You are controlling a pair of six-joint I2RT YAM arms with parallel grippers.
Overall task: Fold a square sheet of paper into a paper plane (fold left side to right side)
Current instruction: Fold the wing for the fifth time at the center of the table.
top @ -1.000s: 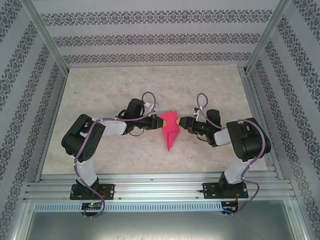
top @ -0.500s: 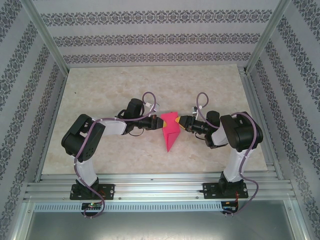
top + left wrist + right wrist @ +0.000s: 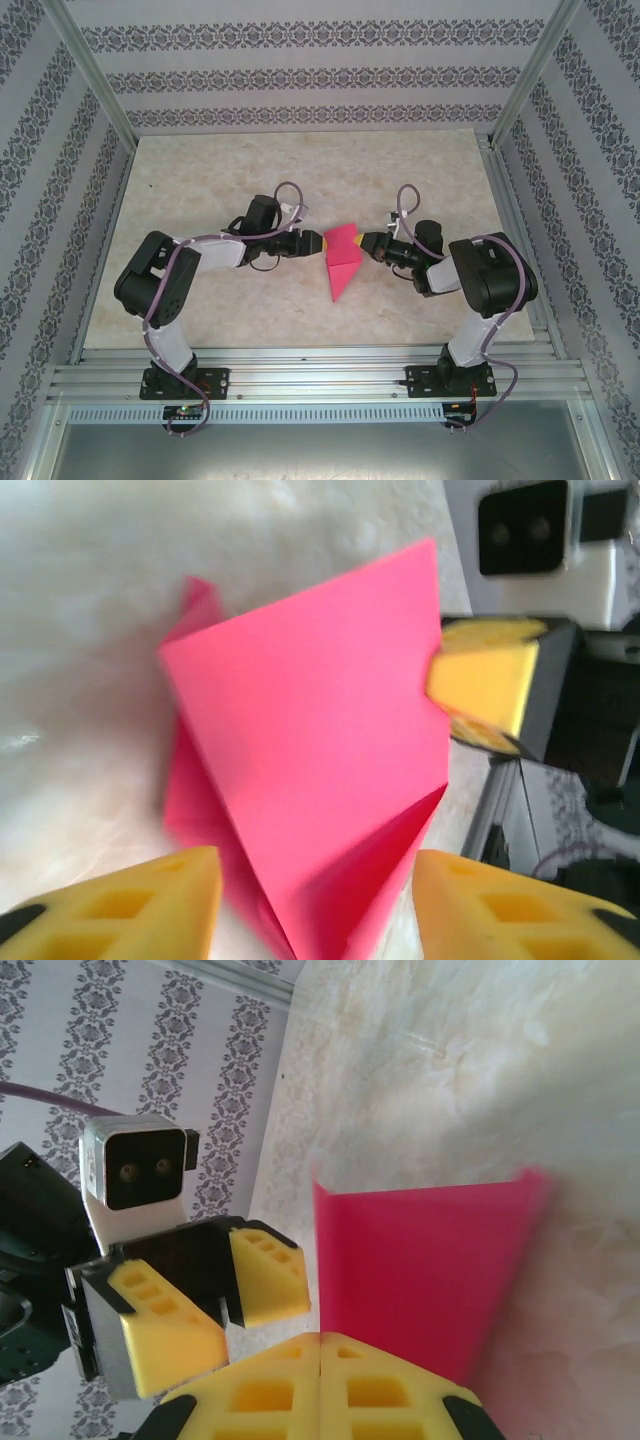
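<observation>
- The left arm (image 3: 165, 285) reaches in from the left of the paper plane, its forearm running toward the plane's left side.
- The left gripper (image 3: 312, 241) sits just left of the paper plane's wide end, close to the paper's edge. I cannot tell whether it touches.
- Its yellow fingers (image 3: 130, 900) stand clearly apart with nothing clamped between them. In the left wrist view the pink paper lies ahead of the gap, not inside it.
- The paper plane (image 3: 342, 262), bright pink and partly folded, is held up above the marble-patterned table (image 3: 230, 170), over about its middle. The wide end is on the far side and the sharp tip points toward the arm bases.
- One flap of the paper plane stands out rather than lying flat. The left wrist view shows no crease running down its middle.
- The right gripper (image 3: 366, 242) is at the right edge of the paper plane's wide end and meets the raised flap there.
- Its yellow fingers (image 3: 260, 1395) are pressed fully together. The flap's edge runs down into the seam between them, so they pinch the paper plane.
- The right arm (image 3: 490, 280) comes in from the right of the paper plane, elbow bent.
</observation>
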